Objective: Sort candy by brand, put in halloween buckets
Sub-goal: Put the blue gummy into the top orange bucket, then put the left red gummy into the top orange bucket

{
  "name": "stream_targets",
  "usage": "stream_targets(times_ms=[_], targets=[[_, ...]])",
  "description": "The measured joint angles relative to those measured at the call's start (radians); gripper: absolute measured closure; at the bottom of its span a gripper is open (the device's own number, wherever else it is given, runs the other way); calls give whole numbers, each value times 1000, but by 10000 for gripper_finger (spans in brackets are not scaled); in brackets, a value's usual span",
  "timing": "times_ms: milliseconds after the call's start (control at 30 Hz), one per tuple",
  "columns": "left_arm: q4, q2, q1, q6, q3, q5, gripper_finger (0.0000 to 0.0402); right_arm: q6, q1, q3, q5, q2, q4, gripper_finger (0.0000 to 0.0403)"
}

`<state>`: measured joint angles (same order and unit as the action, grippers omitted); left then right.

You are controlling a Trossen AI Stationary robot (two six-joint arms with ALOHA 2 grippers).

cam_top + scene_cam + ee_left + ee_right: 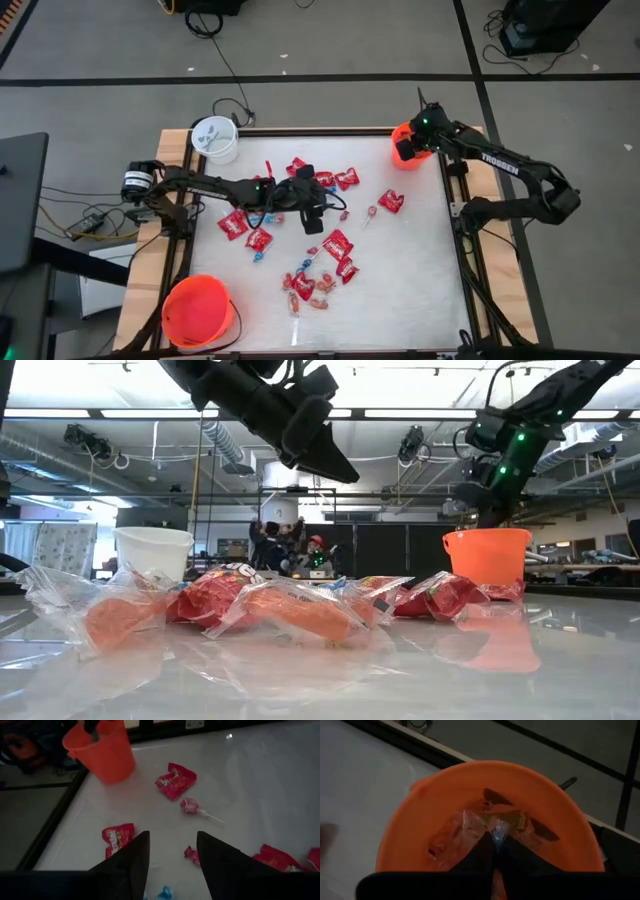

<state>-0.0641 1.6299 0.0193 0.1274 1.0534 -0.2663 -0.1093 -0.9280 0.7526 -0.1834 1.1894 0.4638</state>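
Right hand [494, 851] (pinching candy [501, 831]) hangs inside the corner bucket's rim [485, 770]; left hand [170, 852] spread mid-table.

Bright ceiling strip lights [420, 412] glare; wrist views dim, perhaps blurred.

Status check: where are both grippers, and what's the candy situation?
Left gripper open, empty, above the scattered candy mid-table. Right gripper over the small orange bucket, shut on a clear-wrapped candy. Nothing obstructing.

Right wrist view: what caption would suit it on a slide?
Right gripper poised over the small orange bucket, clear-wrapped candy already inside.
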Motion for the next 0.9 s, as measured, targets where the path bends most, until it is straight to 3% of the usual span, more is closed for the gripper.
stream_targets(times_ms=[267, 600, 700, 833, 900], targets=[[-3, 0, 0, -1, 0, -1, 233, -2, 0, 0, 1, -7, -15, 290], [4, -1, -1, -113, -73, 6, 233, -22, 88, 0, 15, -226, -18, 229], [31, -1, -3, -180, -110, 21, 233, -67, 128, 0, 104, -294, -13, 224], [186, -1, -22, -264, -155, 164, 233, -132, 225, 0, 318, -365, 44, 224], [260, -1, -48, -288, -172, 237, 233, -155, 300, -11, 360, -395, 56, 226]])
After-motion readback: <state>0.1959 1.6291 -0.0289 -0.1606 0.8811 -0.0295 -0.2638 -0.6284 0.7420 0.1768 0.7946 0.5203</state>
